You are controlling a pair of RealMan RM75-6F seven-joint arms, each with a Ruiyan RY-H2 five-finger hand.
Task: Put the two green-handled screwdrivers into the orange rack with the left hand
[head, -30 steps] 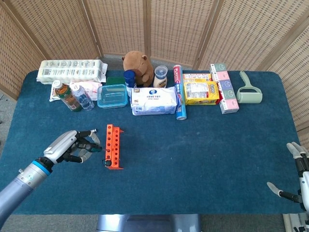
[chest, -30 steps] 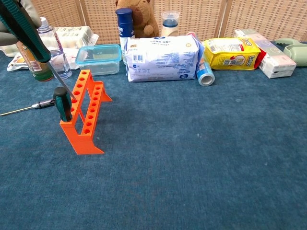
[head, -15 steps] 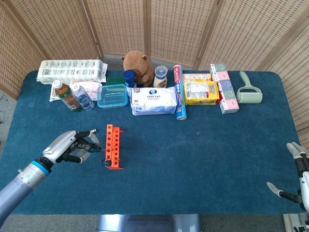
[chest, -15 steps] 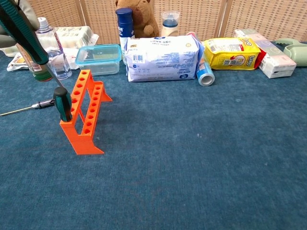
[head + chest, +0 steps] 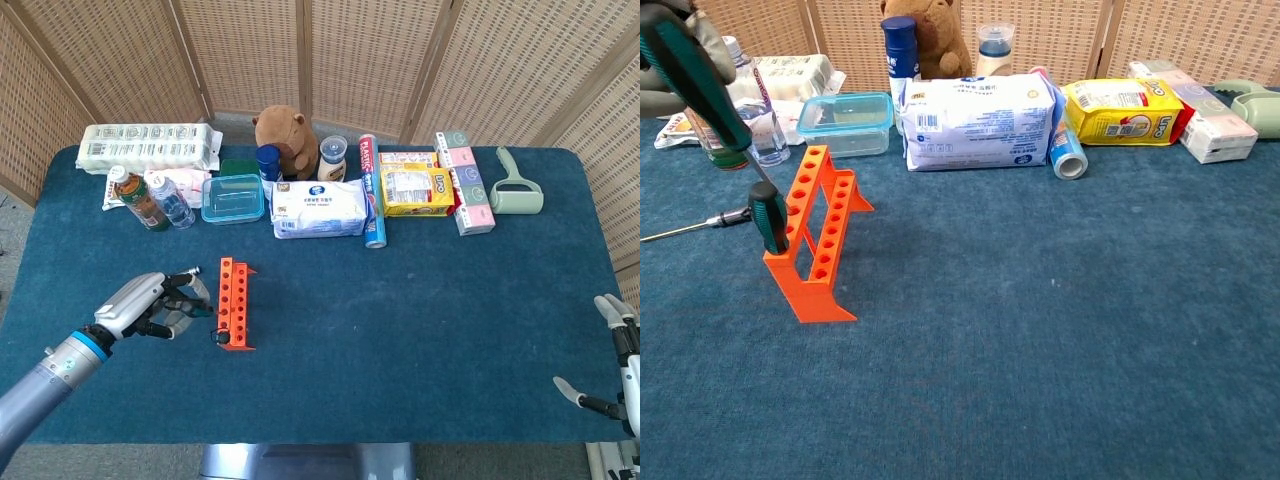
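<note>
My left robot hand (image 5: 150, 303) is clamped on one green-handled screwdriver (image 5: 695, 85), tilted, tip just above the orange rack (image 5: 818, 236). The other screwdriver (image 5: 768, 217) already stands in the rack's near end. Right robot hand (image 5: 612, 360) sits over the worktop's right edge, fingers apart.

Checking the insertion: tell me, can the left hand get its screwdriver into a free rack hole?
Probably yes. The left hand holds a green-handled screwdriver tilted over the orange rack; only the near-end hole is taken, by the other screwdriver.
</note>
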